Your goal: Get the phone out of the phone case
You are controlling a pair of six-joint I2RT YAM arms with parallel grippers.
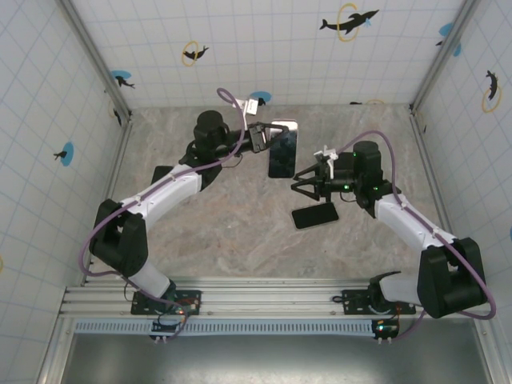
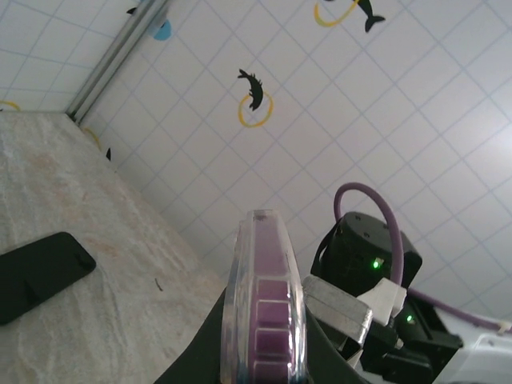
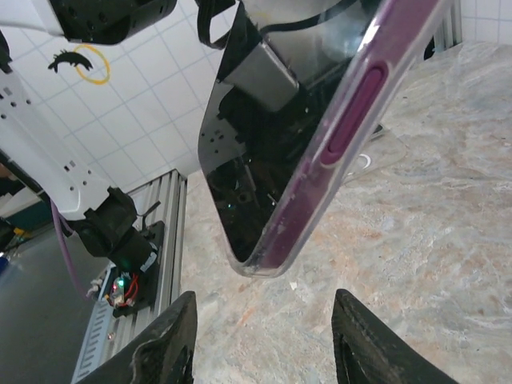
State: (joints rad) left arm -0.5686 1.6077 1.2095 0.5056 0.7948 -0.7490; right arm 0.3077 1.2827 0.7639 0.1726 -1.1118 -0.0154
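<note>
My left gripper (image 1: 266, 138) is shut on the phone case (image 1: 282, 149) and holds it up above the back of the table. The case (image 2: 264, 304) is clear with a purple rim, seen edge-on in the left wrist view, with a silver pad (image 2: 336, 308) pressed against its side. Its face is dark and glossy, so the phone (image 3: 256, 152) seems to sit inside. My right gripper (image 1: 301, 183) is open just right of the case's near end. The case's lower corner (image 3: 268, 260) hangs ahead of my right gripper (image 3: 268, 344) and touches neither of the black fingers (image 3: 172, 344).
A second black phone (image 1: 314, 214) lies flat on the marble table (image 1: 232, 232) under my right gripper; it is also at the left of the left wrist view (image 2: 40, 276). Tiled walls (image 1: 264, 48) close in the back and sides. The aluminium rail (image 1: 264, 292) runs along the near edge.
</note>
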